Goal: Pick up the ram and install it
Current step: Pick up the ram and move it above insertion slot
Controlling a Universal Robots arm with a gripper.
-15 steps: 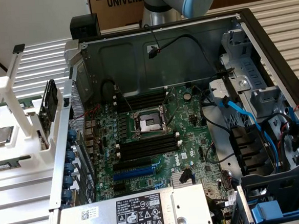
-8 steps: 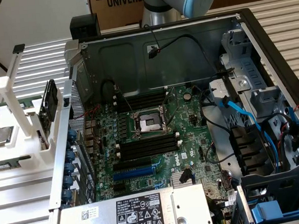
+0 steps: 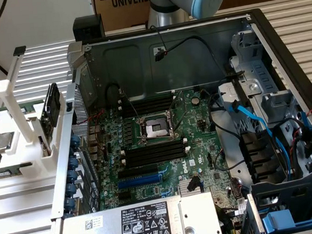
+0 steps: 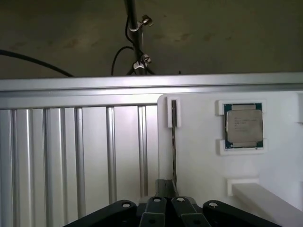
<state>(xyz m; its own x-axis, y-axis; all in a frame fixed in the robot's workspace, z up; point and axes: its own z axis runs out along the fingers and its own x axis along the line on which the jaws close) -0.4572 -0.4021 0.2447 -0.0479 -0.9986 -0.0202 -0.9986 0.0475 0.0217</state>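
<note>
— On the white holder (image 4: 199,165), beside the processor chip (image 4: 243,125): is that thin strip the ram (image 4: 173,142)?
— Yes. It sits edge-up in the holder's slot, with its long axis running straight away from the gripper (image 4: 165,191).
— And the gripper?
— It is at the stick's near end, in line with it. I cannot tell whether it is clamped or open. I judge the ram not yet lifted.

You have the open computer case (image 3: 131,65) on the ribbed bench (image 3: 45,66), its motherboard (image 3: 193,146) exposed, and a silver processor chip (image 4: 243,126) seated in the white holder (image 4: 199,161)
</note>
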